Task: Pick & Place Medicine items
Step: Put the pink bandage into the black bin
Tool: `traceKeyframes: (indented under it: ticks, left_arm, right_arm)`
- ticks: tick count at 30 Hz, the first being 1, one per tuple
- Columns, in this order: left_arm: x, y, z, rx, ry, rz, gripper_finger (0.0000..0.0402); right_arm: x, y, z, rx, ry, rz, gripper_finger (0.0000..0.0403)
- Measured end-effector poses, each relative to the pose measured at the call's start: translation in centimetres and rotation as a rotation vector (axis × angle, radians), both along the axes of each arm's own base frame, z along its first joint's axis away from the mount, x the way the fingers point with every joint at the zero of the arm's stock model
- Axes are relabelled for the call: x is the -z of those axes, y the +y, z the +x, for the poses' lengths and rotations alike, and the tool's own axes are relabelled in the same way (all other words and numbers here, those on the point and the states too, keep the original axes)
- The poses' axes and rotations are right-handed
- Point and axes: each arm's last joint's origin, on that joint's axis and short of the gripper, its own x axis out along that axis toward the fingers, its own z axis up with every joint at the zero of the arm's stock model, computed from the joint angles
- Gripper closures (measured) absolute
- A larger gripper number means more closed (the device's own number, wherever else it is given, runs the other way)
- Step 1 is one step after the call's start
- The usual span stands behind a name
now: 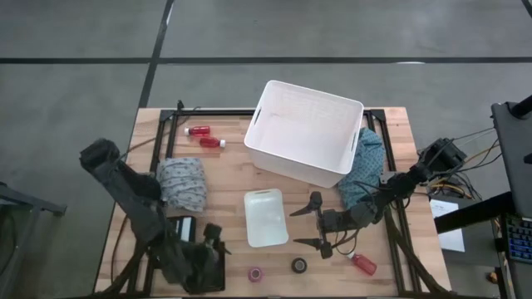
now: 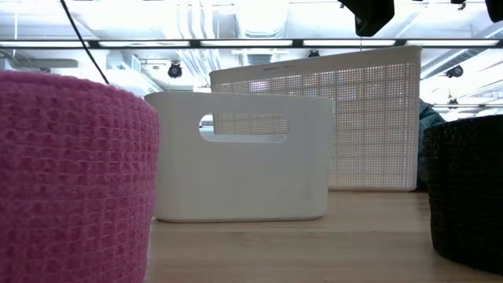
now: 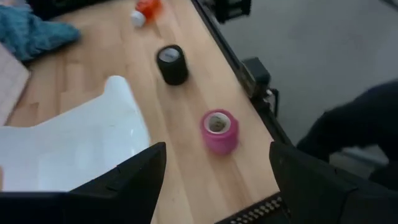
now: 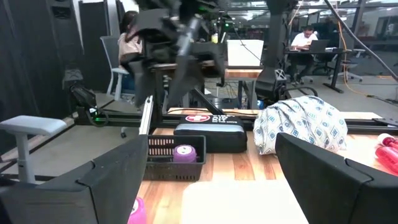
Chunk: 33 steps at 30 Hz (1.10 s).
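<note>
Two red bottles with white caps (image 1: pixel 198 130) (image 1: pixel 212 142) lie on their sides at the table's far left. A third bottle (image 1: pixel 363 264) (image 3: pixel 144 9) lies near the front right. A pink tape roll (image 1: pixel 255 273) (image 3: pixel 219 130) and a dark tape roll (image 1: pixel 299 266) (image 3: pixel 172 63) stand on end near the front edge. My right gripper (image 1: pixel 309 225) (image 4: pixel 211 186) is open, hovering just right of a small white bin (image 1: pixel 266 218). My left gripper (image 1: pixel 213 238) (image 3: pixel 214 180) is open at the front left, left of the pink roll.
A big white basket (image 1: pixel 306 133) stands at the far middle, with a teal cloth (image 1: pixel 366 170) against its right side. A patterned cloth (image 1: pixel 183 183) lies at the left. A black case (image 4: pixel 208 134) sits by the left arm. People sit in the room beyond the table.
</note>
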Motion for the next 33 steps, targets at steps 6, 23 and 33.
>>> traceKeyframes:
  ticks: [6, 23, 33]
  left_arm:
    - [1.2, -2.8, 2.5, 0.000, 0.050, 0.061, 0.0110]
    - [5.3, -4.5, 5.1, -0.049, 0.099, 0.132, 0.0110]
    - [5.5, -4.4, 6.3, -0.033, 0.083, 0.112, 0.0112]
  right_arm:
    - [0.0, 0.0, 0.0, 0.000, 0.001, 0.000, 0.0060]
    - [0.2, 0.0, 0.0, 0.000, 0.013, -0.008, 0.0060]
    - [0.3, 0.0, 0.0, 0.000, 0.021, -0.013, 0.0062]
